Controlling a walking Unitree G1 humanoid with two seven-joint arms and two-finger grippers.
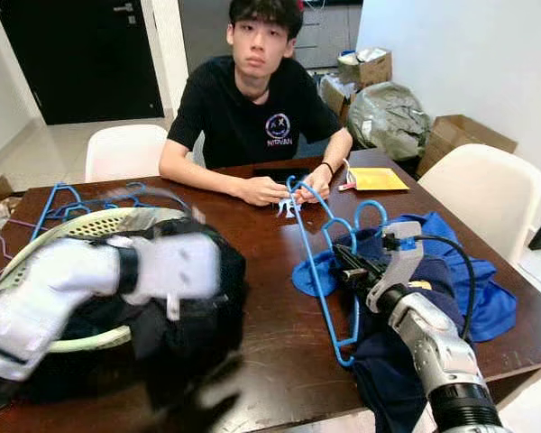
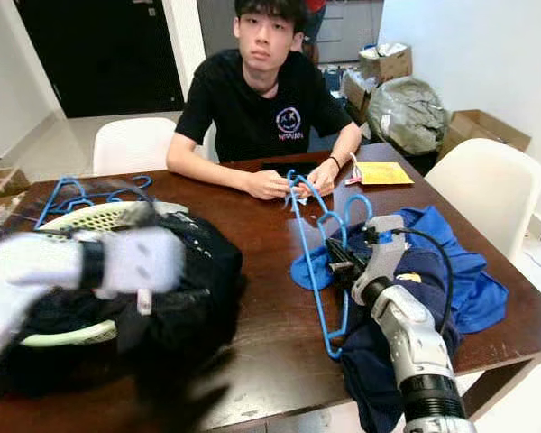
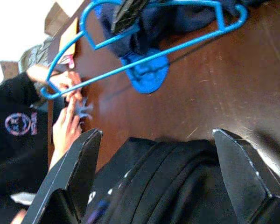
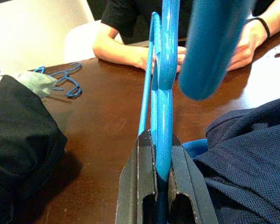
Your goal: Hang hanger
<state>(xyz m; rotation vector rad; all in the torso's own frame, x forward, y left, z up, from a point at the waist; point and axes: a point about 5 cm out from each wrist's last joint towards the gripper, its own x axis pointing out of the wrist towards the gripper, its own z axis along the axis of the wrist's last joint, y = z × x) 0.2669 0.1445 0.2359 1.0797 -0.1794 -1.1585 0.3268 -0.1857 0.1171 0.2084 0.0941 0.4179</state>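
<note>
Black cloth, nearest: dark garment [image 2: 176,298] heaped in a pale green laundry basket [image 1: 90,225] at the robot's left, on the bench [image 1: 252,271].
Left gripper [image 3: 154,177]: blurred in the head views, down at the dark garment; jaws spread wide, the black cloth between them.
Right gripper [image 4: 161,154]: low over the bench on the robot's right, beside the navy and blue clothes [image 1: 469,289]; jaws clenched on the blue hanger [image 1: 320,271], pinching its thin plastic bar edge-on.
Blue hanger, place: raised on edge over the bench, lower bar near the front edge, one shoulder end reaching away toward the person's hands [image 1: 284,189], which are behind that far end, and the hook pointing right over the clothes.
Handling, as a judgement: light, thin moulded plastic, fairly stiff yet springy; smooth, so likely to twist or slip in a narrow pinch; not fragile, though the hook could snag cloth.
Best hold, as a judgement: on a straight bar near the shoulder, as taken now, leaving the hook free for a rail.
Further back: loose blue hangers [image 1: 72,203] at the bench's far left, a yellow envelope [image 1: 374,179] to the right of the person [image 1: 252,99] seated across, white chairs [image 1: 482,189], cardboard boxes [image 1: 464,135] by the wall.
</note>
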